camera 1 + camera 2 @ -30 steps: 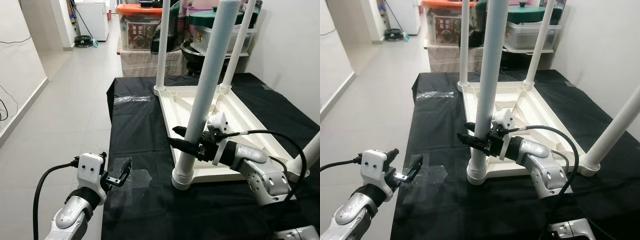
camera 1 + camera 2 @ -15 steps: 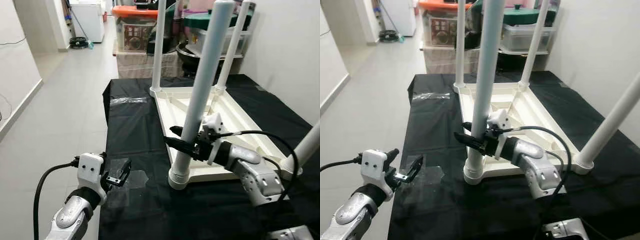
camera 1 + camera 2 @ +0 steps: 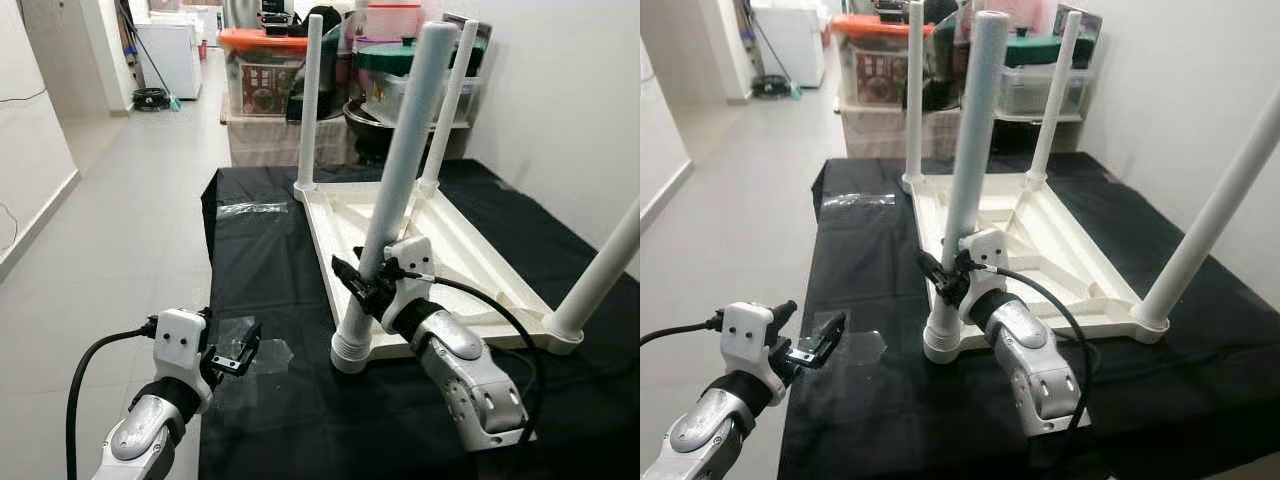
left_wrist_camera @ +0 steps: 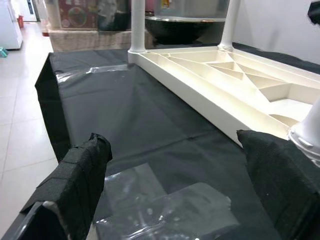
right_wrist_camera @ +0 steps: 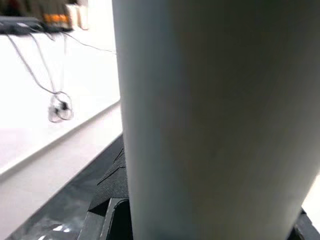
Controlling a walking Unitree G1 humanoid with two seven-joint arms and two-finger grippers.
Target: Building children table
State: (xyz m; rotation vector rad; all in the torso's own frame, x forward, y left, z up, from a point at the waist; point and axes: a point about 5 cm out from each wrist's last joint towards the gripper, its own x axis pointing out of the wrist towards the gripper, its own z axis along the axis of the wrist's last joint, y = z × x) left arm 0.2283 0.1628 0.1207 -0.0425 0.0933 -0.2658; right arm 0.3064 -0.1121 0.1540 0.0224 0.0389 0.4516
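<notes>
tabletop (image 3: 470, 250), cream and upside down, lies on our black-covered table (image 3: 270, 290) with its white legs pointing up. our right gripper (image 3: 362, 285) is clamped around the nearest leg (image 3: 392, 200), low on its shaft. our left gripper (image 3: 236, 352) hovers spread wide over clear tape (image 4: 165, 210) near the table's edge.

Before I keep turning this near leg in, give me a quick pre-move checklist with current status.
1. Right gripper closed around the near table leg: ok.
2. Leg seated in its corner socket: cannot tell, leg leans.
3. Other three legs standing in the upturned tabletop: ok.
4. Left gripper open, apart from the table, over the clear tape: ok.
5. Tabletop fully on the black cloth: ok.
</notes>
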